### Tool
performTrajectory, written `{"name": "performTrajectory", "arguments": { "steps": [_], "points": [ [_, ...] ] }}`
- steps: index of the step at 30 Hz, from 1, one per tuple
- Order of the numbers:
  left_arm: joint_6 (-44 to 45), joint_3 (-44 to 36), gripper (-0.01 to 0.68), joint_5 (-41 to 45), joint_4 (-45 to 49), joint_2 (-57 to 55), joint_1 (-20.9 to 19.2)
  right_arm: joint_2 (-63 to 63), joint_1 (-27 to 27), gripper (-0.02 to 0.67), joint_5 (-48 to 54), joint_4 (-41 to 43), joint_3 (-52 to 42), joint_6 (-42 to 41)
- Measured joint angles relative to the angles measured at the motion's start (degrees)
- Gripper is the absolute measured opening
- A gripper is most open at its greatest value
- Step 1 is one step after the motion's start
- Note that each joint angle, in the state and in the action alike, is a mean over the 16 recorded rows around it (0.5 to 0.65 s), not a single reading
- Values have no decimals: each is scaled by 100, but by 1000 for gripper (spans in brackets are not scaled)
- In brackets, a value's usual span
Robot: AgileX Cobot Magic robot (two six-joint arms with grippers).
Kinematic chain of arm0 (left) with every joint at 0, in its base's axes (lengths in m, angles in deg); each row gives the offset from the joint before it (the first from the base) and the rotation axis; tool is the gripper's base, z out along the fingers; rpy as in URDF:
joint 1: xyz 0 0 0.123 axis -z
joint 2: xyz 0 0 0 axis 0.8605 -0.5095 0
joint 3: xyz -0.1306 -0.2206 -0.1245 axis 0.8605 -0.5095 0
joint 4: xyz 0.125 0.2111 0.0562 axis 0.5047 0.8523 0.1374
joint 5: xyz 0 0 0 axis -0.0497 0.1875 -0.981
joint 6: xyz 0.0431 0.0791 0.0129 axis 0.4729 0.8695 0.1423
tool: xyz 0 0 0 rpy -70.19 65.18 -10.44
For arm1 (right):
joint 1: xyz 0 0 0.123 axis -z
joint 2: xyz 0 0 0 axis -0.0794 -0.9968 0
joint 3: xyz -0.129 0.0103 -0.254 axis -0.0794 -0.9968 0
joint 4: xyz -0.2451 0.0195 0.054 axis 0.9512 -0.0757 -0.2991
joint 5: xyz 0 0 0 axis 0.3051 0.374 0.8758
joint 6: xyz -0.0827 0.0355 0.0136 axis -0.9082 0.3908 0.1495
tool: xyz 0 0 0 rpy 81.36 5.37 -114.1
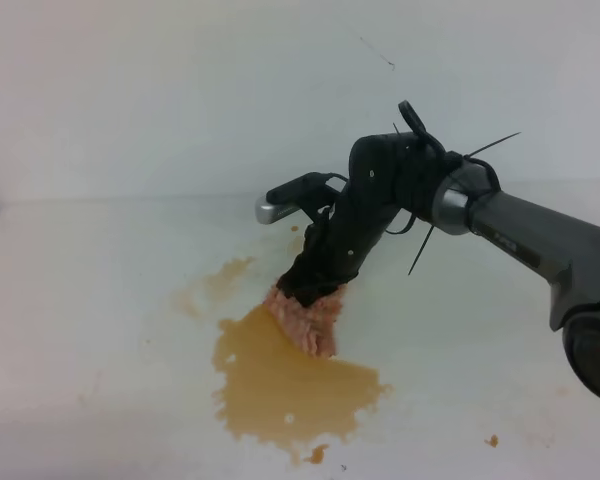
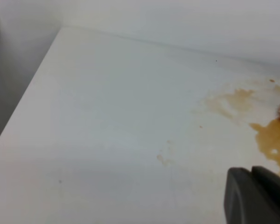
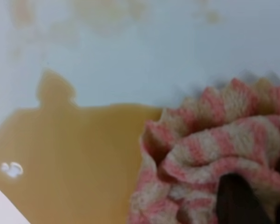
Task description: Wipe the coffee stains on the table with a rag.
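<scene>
A large tan-brown blotch of the coffee stains [image 1: 280, 385] spreads over the white table [image 1: 80, 300], with paler smears [image 1: 215, 285] up and to its left. My right gripper [image 1: 315, 290] points down, shut on the pink-and-white rag [image 1: 308, 322], which is pressed onto the blotch's upper edge. In the right wrist view the bunched rag [image 3: 214, 154] lies against the brown liquid [image 3: 74, 154], and one dark fingertip [image 3: 235, 200] shows through the cloth. The left wrist view holds the smears [image 2: 231, 102], the blotch's edge [image 2: 273, 140] and only a dark piece of my left gripper [image 2: 256, 196].
A pale wall [image 1: 180, 90] rises behind the table. A tiny orange crumb [image 1: 492, 440] lies at the front right. The table's left edge [image 2: 23, 107] drops away in the left wrist view. The right arm [image 1: 540, 235] reaches in from the right.
</scene>
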Motion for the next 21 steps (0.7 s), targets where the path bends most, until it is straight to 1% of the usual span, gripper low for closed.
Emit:
{"name": "performTrajectory", "arguments": {
  "steps": [7,14,21],
  "points": [
    [0,0,-3,0,0,0,0,-139,-248,116,-35,-184,218,-129],
    [0,0,-3,0,0,0,0,-155,-640,115,-27,-285,226,-312],
    [0,0,-3,0,0,0,0,-128,-958,115,131,-91,318,-110]
  ]
}}
